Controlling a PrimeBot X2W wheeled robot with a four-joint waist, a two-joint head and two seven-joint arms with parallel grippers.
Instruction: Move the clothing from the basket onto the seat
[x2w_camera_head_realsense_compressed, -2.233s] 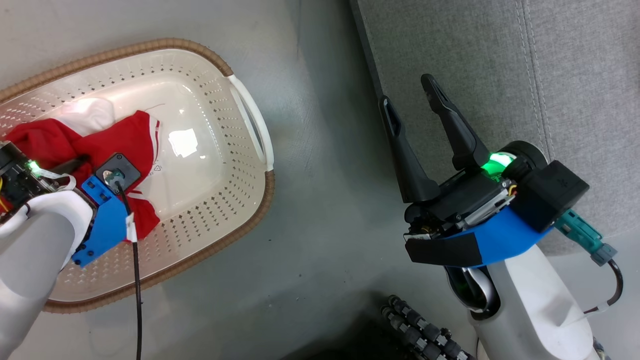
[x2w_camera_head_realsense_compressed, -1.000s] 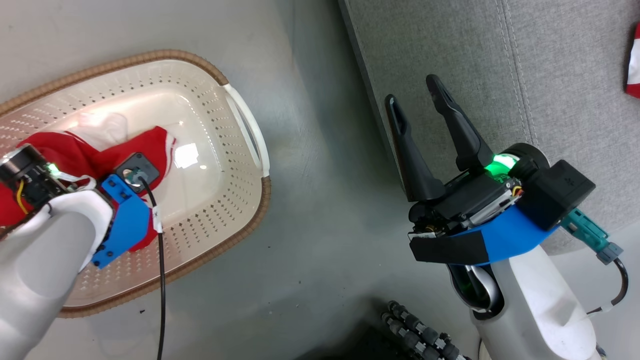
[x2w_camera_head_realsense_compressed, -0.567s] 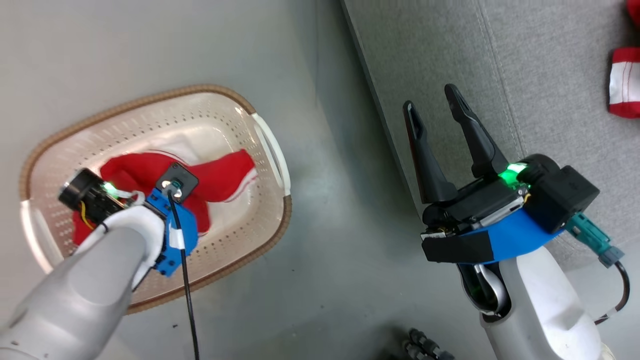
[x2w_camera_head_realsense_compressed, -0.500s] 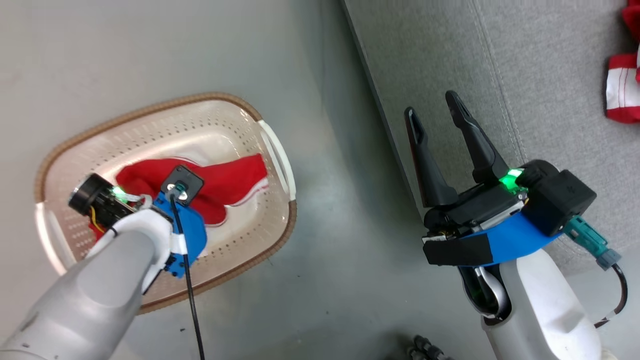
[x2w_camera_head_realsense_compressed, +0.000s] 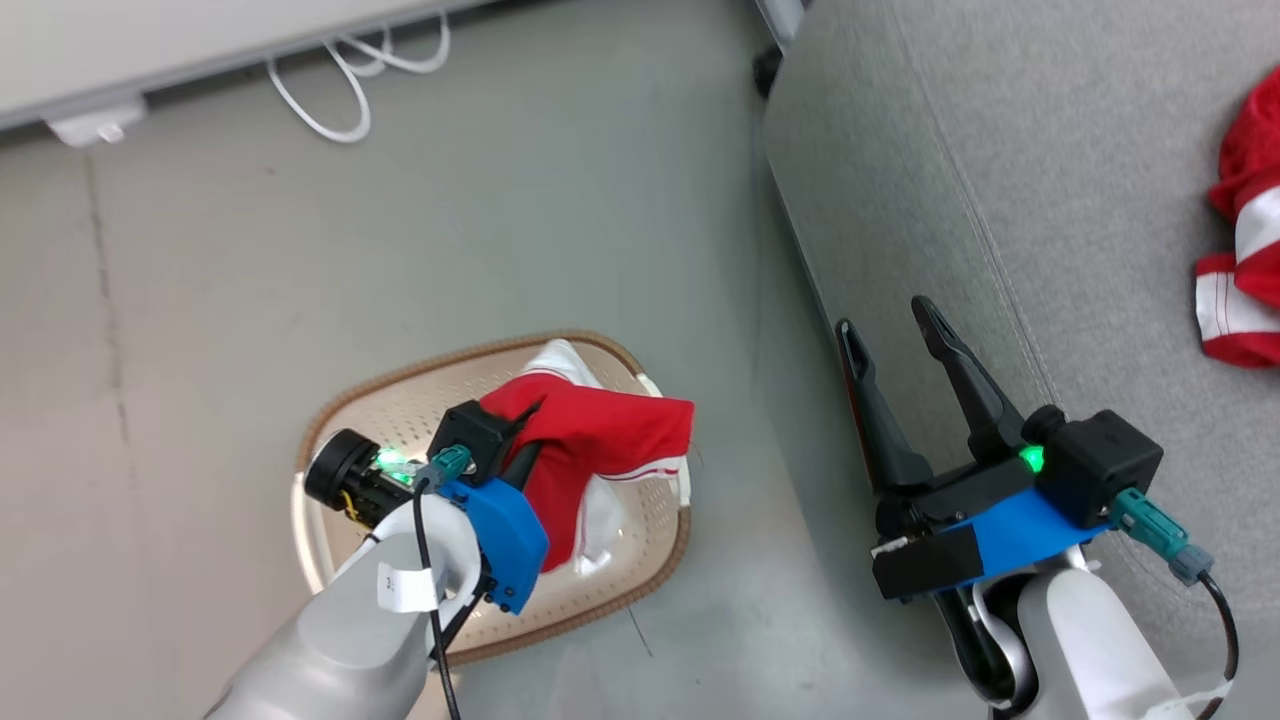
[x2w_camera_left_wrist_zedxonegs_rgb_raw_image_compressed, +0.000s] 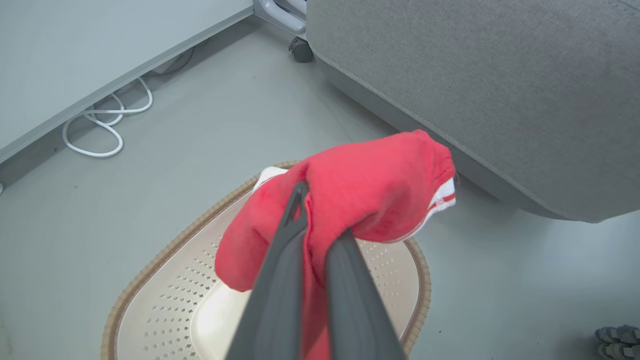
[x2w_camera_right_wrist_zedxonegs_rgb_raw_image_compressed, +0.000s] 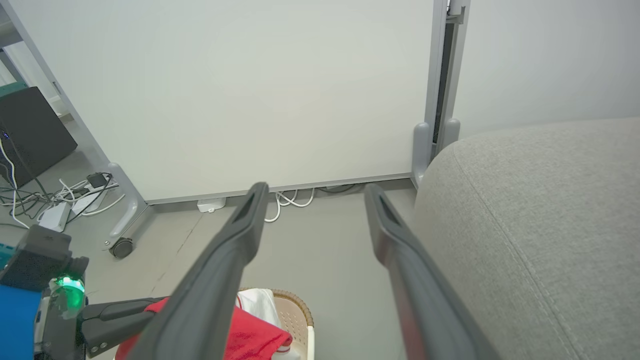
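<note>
Left wrist view: left end effector pinches the clothing; head view: right end effector splayed, empty.

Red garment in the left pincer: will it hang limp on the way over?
Probably floppy: the red garment drapes off both sides of the shut left pincer. Likely light, as it bunches without pulling taut. A loose end hangs toward the basket and might brush its rim.

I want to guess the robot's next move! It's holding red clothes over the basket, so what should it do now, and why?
Probably carry the left hand, shut on the red garment, rightward toward the grey seat. The garment hangs lifted above the basket, and the seat beside it has bare room.
</note>
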